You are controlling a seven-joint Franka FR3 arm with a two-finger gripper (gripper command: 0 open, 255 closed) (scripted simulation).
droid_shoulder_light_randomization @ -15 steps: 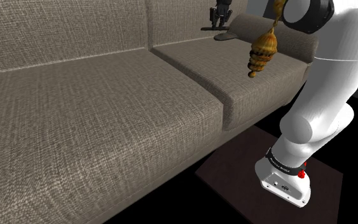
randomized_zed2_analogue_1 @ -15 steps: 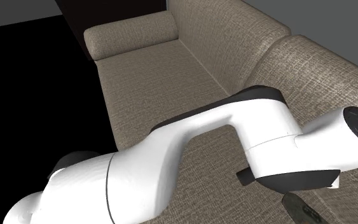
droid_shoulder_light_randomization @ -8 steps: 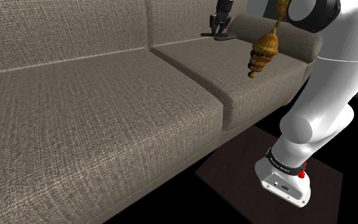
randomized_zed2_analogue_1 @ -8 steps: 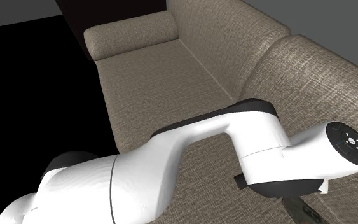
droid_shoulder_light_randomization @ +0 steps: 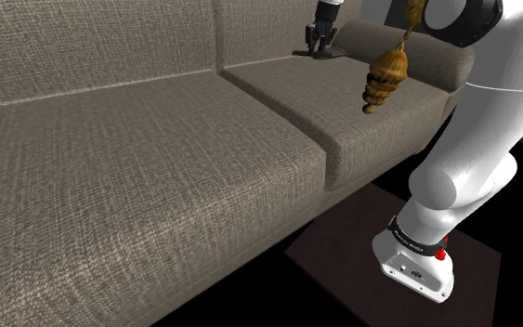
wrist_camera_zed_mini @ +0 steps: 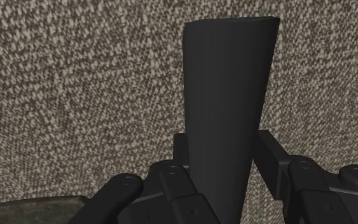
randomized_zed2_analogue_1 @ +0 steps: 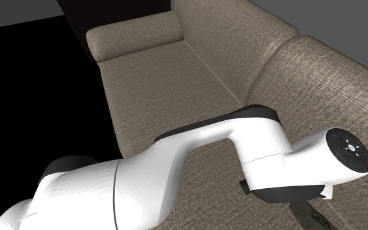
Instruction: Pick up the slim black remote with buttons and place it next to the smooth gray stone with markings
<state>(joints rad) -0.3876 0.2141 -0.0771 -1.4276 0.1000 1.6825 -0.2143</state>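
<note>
- Remote (wrist_camera_zed_mini: pixel 228 95): a slim, plain black slab, sitting between the fingers (wrist_camera_zed_mini: pixel 269 153) in the wrist view, with sofa weave behind it.
- Gripper (wrist_camera_zed_mini: pixel 225 153) is clamping the remote across its narrow width, with both pads touching its long edges near one end.
- In the shoulder view this is happening at upper right of centre, at the back of the right seat cushion, just beside the armrest. I cannot tell whether the remote is clear of the fabric.
- Handling, my judgement: it is light, rigid and smooth-sided. With most of its length hanging past the pads, it is likely to pivot or slip if swung fast. A grip nearer mid-length would be safer, and hard squeezing on the button face is best avoided.
- Sofa (droid_shoulder_light_randomization: pixel 157 139) is soft, so the remote may tilt when it is set down.
- Shell (droid_shoulder_light_randomization: pixel 383 79): golden and spiral, hanging in front of the same cushion at upper right, well apart from the gripper.
- Dark lump (randomized_zed2_analogue_1: pixel 306 214) at the lower right edge, under the arm (randomized_zed2_analogue_1: pixel 176 157), is possibly the stone. I cannot tell.
</note>
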